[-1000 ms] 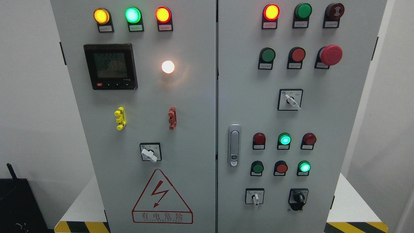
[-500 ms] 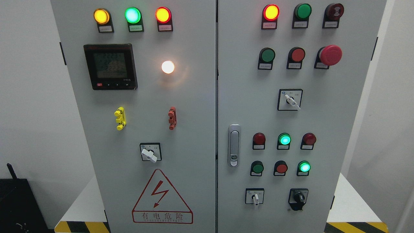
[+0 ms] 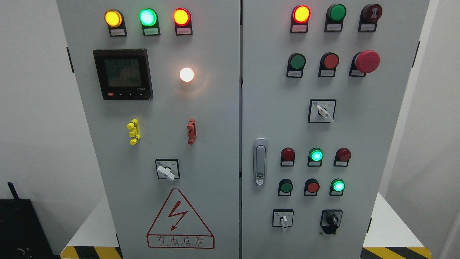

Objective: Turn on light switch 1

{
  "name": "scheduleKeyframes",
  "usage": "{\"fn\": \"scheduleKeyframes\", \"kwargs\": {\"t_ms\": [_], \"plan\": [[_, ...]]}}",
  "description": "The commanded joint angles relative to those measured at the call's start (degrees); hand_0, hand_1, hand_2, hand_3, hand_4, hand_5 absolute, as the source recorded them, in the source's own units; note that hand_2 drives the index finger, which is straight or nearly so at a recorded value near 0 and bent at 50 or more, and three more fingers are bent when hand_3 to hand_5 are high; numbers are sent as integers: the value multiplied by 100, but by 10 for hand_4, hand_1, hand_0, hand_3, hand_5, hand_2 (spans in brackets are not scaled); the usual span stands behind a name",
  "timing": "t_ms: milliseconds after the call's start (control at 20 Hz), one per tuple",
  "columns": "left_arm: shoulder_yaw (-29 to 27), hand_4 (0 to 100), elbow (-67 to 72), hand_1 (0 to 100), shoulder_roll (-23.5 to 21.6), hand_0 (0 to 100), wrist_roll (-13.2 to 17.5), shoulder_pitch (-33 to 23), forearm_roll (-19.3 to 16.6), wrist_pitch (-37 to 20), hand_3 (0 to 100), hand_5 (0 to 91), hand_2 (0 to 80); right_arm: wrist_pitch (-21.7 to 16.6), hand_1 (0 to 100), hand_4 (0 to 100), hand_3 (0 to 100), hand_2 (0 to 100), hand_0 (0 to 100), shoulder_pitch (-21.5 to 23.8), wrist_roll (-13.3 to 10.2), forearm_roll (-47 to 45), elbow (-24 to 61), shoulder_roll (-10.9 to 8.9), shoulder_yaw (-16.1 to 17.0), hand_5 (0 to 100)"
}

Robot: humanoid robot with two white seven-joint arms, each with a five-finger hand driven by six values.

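Switch 1 was unidentifiable among the cabinet's (image 3: 215,151) stiff rotary selectors, each needing a pinch on its lever; neither hand, nor any fingers, showed.

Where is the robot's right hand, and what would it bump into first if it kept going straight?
Neither hand shows in this picture, so its direction cannot be told. Straight ahead of the camera stands only the grey cabinet with its lamps and switches.
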State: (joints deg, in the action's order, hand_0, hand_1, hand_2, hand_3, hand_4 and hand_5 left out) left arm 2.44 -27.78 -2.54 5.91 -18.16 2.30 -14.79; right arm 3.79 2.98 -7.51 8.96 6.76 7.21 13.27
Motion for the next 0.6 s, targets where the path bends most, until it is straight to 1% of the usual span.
{"fn": "scheduleKeyframes", "kwargs": {"t_ms": [0,100,350,550], "plan": [[319,0,2374,82,227,343,16,532,210,581,0,0,0,-1,0,0,0,0,502,1,4,0,0,0,0,0],[310,0,2374,67,298,341,16,699,227,714,0,0,0,-1,0,0,0,0,502,-8,4,0,0,0,0,0],[301,0,2374,49,448,331,-2,892,236,723,0,0,0,-1,0,0,0,0,502,1,4,0,0,0,0,0],[319,0,2374,40,457,326,-2,1007,218,723,0,0,0,-1,0,0,0,0,502,1,4,0,0,0,0,0]]}}
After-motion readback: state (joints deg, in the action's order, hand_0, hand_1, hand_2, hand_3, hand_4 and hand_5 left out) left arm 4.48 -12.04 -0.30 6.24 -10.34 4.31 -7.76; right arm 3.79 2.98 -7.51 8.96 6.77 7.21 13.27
